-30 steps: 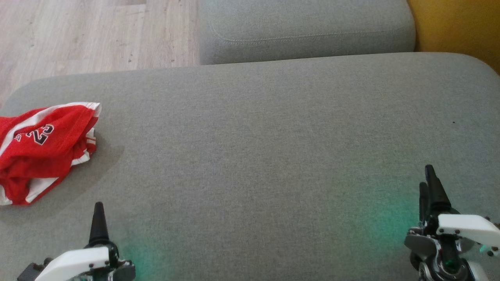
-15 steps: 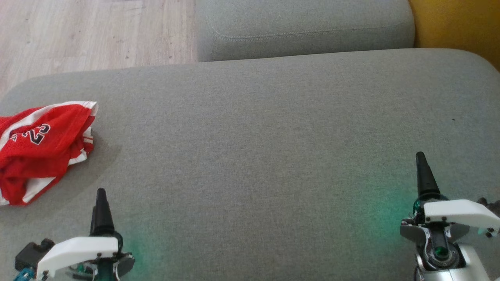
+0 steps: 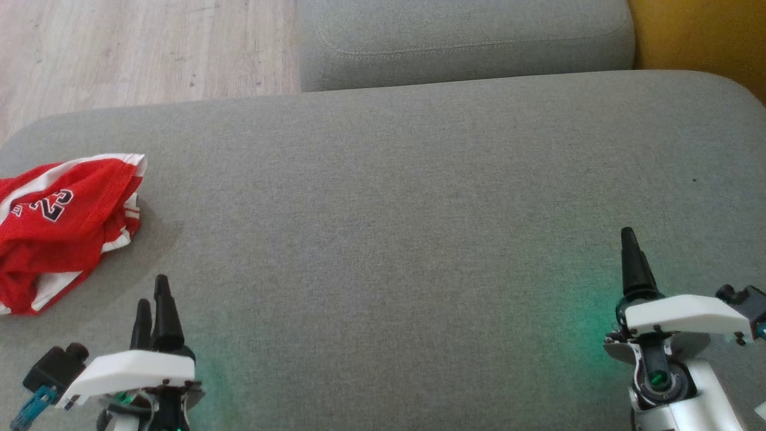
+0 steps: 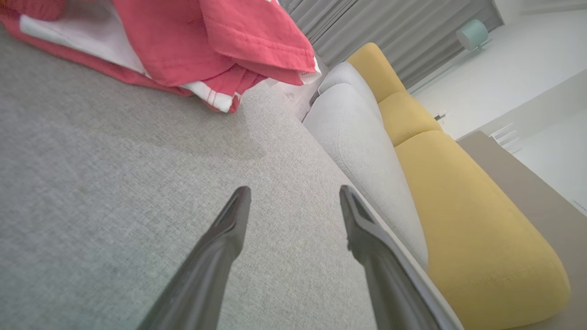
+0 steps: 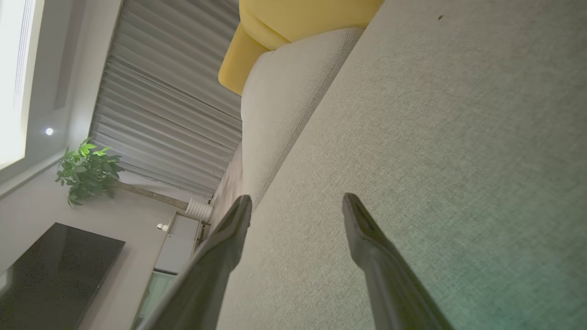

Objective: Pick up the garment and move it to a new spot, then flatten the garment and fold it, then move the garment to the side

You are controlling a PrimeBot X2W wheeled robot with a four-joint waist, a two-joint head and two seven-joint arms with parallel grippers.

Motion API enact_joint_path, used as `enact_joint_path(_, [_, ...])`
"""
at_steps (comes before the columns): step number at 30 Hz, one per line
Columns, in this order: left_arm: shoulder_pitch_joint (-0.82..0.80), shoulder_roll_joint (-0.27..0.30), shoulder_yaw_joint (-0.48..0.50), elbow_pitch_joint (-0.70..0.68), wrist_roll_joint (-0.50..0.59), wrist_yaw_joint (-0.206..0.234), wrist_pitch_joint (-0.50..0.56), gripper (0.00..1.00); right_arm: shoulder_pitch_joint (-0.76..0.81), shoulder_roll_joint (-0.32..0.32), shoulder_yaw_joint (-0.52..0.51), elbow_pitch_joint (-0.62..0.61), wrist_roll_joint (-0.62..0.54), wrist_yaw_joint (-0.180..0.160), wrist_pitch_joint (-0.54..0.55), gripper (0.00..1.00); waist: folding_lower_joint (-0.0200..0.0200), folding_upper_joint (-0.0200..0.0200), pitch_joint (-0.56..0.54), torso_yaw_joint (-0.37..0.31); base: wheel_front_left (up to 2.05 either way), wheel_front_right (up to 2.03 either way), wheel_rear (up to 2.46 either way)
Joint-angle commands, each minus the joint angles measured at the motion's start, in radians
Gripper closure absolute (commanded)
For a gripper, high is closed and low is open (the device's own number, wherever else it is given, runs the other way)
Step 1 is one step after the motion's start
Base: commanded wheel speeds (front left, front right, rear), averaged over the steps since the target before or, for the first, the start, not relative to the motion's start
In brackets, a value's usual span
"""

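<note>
Garment: crumpled heap at left edge of grey sofa cushion, ahead and to left of your left end effector, near, not touching. Left fingers apart, empty. Right end effector well apart from garment, fingers also apart, empty. You should reach with left.

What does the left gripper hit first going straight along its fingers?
Probably the grey fabric sofa cushion: the left gripper points low at bare cloth. The crumpled red mesh jersey lies further on and slightly aside; depth is unclear.
</note>
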Motion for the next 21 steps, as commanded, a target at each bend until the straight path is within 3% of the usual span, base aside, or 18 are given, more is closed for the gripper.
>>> enact_joint_path(1, [-0.053,0.032,0.009,-0.026,0.045,0.006,-0.016,0.0,-0.069,-0.019,0.02,-0.021,-0.045,0.0,-0.016,0.0,0.0,0.0,0.001,-0.001,0.0,0.0,0.0])
enact_joint_path(21, [-0.055,0.059,-0.026,-0.008,0.296,0.051,-0.071,0.0,-0.1,-0.023,0.051,0.006,-0.322,0.0,-0.072,0.0,0.0,0.0,0.013,-0.012,0.0,0.0,0.0])
